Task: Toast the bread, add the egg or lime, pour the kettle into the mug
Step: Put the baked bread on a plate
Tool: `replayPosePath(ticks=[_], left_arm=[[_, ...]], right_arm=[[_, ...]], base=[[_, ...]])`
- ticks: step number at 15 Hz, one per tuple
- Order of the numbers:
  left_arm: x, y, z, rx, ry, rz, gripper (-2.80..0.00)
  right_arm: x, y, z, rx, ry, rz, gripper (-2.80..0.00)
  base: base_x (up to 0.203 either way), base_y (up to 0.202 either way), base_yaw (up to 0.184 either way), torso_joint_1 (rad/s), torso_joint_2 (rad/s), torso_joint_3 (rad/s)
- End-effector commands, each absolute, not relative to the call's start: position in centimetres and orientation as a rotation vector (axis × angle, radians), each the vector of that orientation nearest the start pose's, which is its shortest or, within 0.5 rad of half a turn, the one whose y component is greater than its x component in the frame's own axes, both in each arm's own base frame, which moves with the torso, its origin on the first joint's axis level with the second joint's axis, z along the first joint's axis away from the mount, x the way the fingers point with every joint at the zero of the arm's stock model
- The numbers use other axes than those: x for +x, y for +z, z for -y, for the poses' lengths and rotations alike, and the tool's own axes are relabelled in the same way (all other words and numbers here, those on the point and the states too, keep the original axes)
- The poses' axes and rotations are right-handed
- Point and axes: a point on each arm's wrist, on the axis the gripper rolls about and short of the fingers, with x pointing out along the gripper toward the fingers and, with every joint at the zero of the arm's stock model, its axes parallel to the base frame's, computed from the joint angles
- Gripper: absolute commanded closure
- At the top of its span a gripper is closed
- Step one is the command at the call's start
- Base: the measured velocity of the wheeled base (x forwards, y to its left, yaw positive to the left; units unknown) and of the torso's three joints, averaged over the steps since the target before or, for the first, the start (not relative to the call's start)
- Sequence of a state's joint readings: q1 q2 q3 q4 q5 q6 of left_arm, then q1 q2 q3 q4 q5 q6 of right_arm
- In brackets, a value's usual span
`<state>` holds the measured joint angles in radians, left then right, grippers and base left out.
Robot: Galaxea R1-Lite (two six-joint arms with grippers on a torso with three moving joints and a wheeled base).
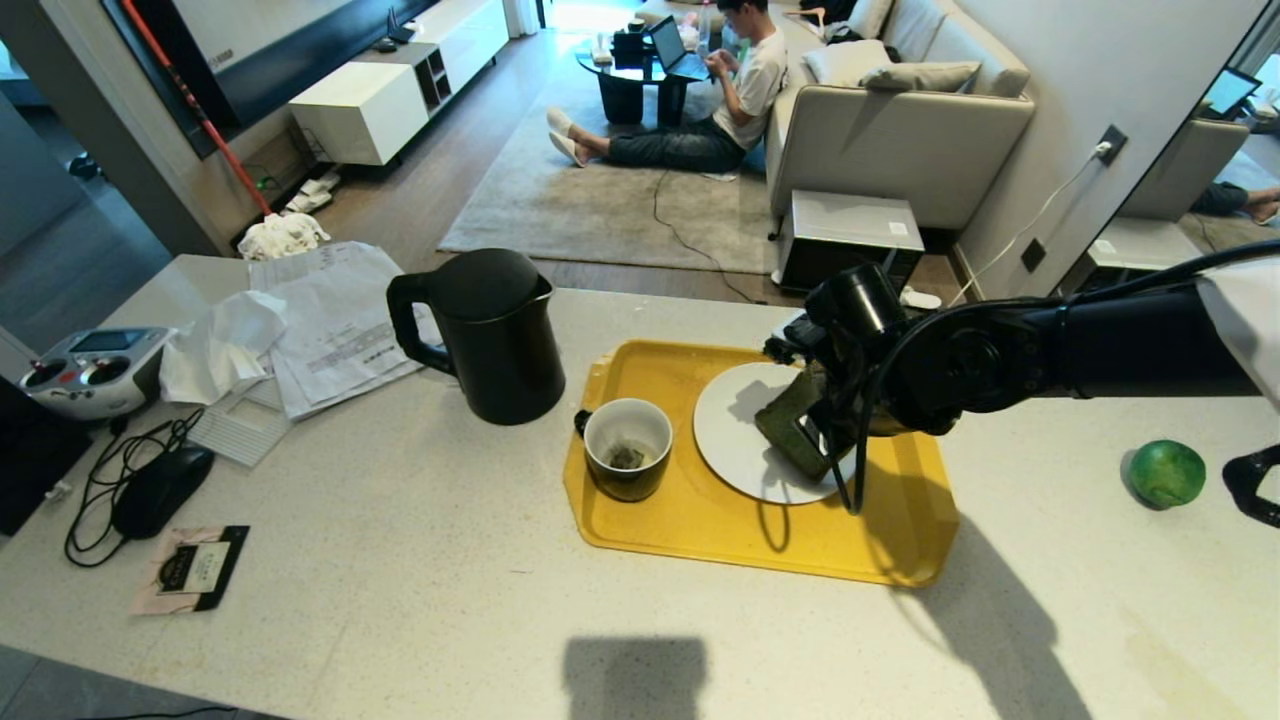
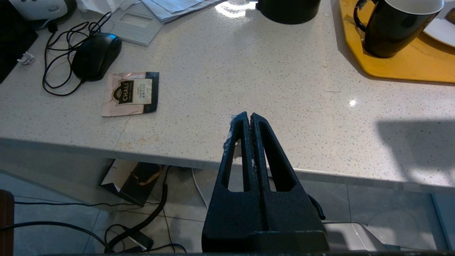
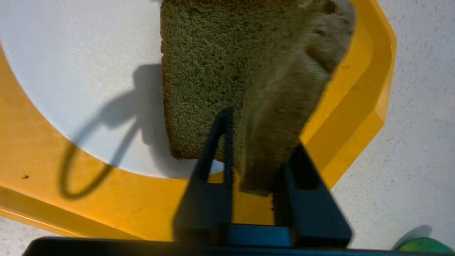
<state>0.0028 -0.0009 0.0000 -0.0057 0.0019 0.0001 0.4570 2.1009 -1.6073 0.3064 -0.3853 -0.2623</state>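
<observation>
The right hand point(image 3: 249, 156) hangs over the round white plate point(image 1: 730, 430) on the glossy yellow plastic tray point(image 1: 700, 520), its black jaws parted a little around the spongy, green-brown bread slice with a thin crust point(image 3: 206, 71); whether they still pinch it I cannot tell. The slice leans tilted, far edge on the plate. Best to open fully and lift straight up, so the soft crumb does not drag. The left hand point(image 2: 249, 119), closed and empty, idles at the speckled stone desk point(image 2: 284, 89) edge.
</observation>
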Motion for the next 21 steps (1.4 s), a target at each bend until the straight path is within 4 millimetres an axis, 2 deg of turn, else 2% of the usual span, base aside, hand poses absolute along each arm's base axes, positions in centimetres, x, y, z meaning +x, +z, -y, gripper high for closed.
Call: replayPosePath(ticks=[1,7,17,21], left_arm=[[-2.3,7.6,0.0,0.000,0.006,0.006,0.00],[-2.3,7.6,0.0,0.000,0.005,0.006,0.00],[-2.3,7.6,0.0,0.000,0.005,0.006,0.00],[-2.3,7.6,0.0,0.000,0.006,0.006,0.00]], right_arm=[[37.5,16.9,-17.5,-0.590,0.167,-0.721,-2.80],[38.0,18.7,-17.7,-0.583,0.148,-0.657,-2.80],[38.3,20.6,-17.9,-0.574,0.146,-0.592,-2.80],[37.8,22.4,-17.6,-0.565,0.143,-0.548,-2.80]], base=[[0.000,0.000,0.000,0.000,0.00,0.000],[0.000,0.000,0.000,0.000,0.00,0.000],[0.000,0.000,0.000,0.000,0.00,0.000],[0.000,0.000,0.000,0.000,0.00,0.000]])
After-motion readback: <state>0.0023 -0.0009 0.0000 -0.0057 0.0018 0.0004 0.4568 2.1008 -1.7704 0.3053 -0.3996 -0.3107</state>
